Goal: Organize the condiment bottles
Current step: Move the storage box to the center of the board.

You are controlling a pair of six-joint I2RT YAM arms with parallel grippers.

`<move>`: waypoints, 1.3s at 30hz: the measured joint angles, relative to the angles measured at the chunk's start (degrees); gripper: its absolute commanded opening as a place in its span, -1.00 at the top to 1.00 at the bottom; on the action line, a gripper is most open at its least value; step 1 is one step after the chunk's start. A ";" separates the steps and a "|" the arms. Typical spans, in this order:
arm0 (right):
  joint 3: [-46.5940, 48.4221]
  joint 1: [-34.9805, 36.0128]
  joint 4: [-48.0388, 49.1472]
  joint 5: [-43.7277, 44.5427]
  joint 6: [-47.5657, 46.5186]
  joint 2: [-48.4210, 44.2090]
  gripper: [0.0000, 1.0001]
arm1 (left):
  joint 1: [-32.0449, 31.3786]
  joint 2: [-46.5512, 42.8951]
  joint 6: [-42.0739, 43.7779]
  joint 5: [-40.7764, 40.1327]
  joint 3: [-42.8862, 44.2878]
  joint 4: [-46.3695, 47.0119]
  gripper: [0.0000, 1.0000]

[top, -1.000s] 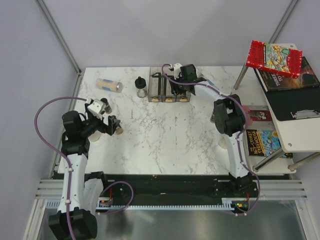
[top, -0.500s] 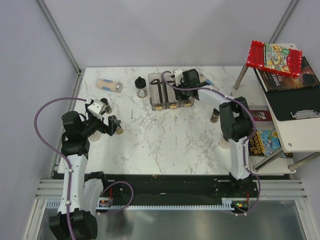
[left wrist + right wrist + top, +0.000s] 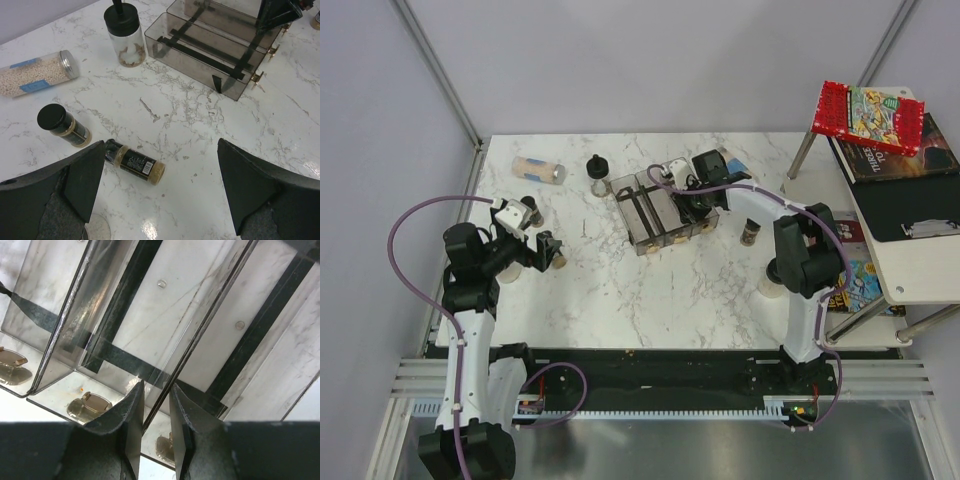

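Observation:
The clear rack (image 3: 655, 215) with black bars lies skewed at mid-table. My right gripper (image 3: 693, 207) is shut on one of its partition walls (image 3: 200, 330), a finger (image 3: 131, 410) in the compartment on either side, the right gripper (image 3: 156, 385) seen from above. My left gripper (image 3: 545, 250) hangs open at the left. In its wrist view the left gripper (image 3: 161, 147) hovers over a lying spice bottle (image 3: 135, 162). Nearby are an upright dark-capped spice bottle (image 3: 62, 125), a lying beige blue-labelled bottle (image 3: 37, 74) and a black-lidded jar (image 3: 125, 32).
Another spice bottle (image 3: 752, 232) stands to the right of the rack, near my right arm. A side table with books (image 3: 880, 120) juts in at the far right. The marble table (image 3: 620, 300) ends just ahead of the arm bases.
My right gripper has narrowed onto the rack's wall and dragged the rack nearer, turning it askew. The left arm and the bottles have stayed put.

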 measured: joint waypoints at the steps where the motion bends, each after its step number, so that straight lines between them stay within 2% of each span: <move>1: -1.05 0.09 -0.79 -0.48 -0.81 -0.90 0.35 | 0.00 -0.09 0.00 0.02 0.00 0.00 -0.99; 10: -6.91 1.14 -6.56 -2.95 -5.68 -6.34 0.38 | 0.00 -0.61 0.02 0.22 0.00 -0.04 -0.99; 20: -7.50 3.15 -15.58 -3.15 -16.00 -8.15 0.35 | 0.00 -1.22 0.35 1.07 -0.02 -0.09 -0.99; 31: -4.87 7.72 -24.26 2.45 -27.36 -8.22 0.28 | 0.00 -1.27 0.46 1.25 -0.09 -0.11 -0.99; 39: -3.50 12.00 -26.77 9.33 -34.42 -8.22 0.27 | 0.00 -1.27 0.59 1.49 -0.11 -0.11 -0.99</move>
